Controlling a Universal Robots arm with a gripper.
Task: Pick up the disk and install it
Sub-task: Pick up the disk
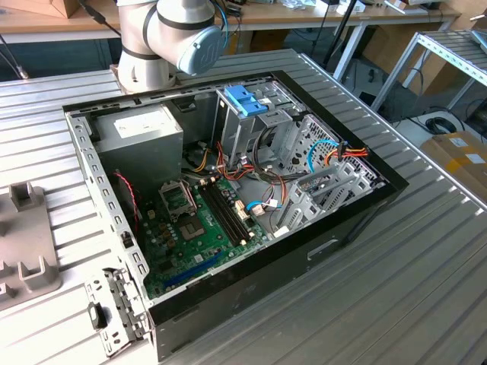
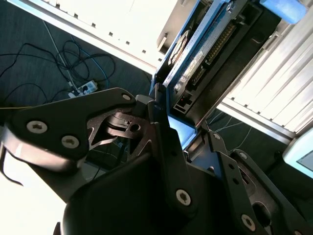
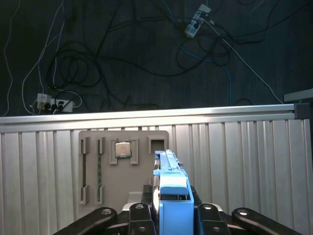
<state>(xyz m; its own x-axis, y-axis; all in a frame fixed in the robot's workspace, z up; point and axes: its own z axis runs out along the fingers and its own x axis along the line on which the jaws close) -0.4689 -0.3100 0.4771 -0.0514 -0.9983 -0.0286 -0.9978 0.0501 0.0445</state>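
Closest to my wrist cameras, the gripper (image 3: 168, 218) is showing its black links, and its fingers (image 3: 139, 211) are clamping the disk (image 3: 172, 188) from both sides, pressing against its light-blue frame. I am seeing the disk standing on edge between them, raised clear of the ribbed metal counter (image 3: 244, 166) (the second wrist view is giving me its other face, with the circuit board (image 2: 191, 68) and a row of connector pins). Past the disk, in the first wrist view, a grey holder (image 3: 93, 171) is lying flat on the counter with a processor chip (image 3: 122, 149) sitting in one of its pockets. Beyond the counter's edge, cables (image 3: 98, 63) and a power strip (image 3: 195, 24) are trailing over the dark floor. In the exterior view, the arm (image 1: 167, 38) is standing at the far end of the open computer case (image 1: 319, 251), where the motherboard (image 1: 194, 228), a big grey box (image 1: 141, 133) and a metal cage (image 1: 240, 133) carrying a blue latch (image 1: 245, 99) are lying exposed.
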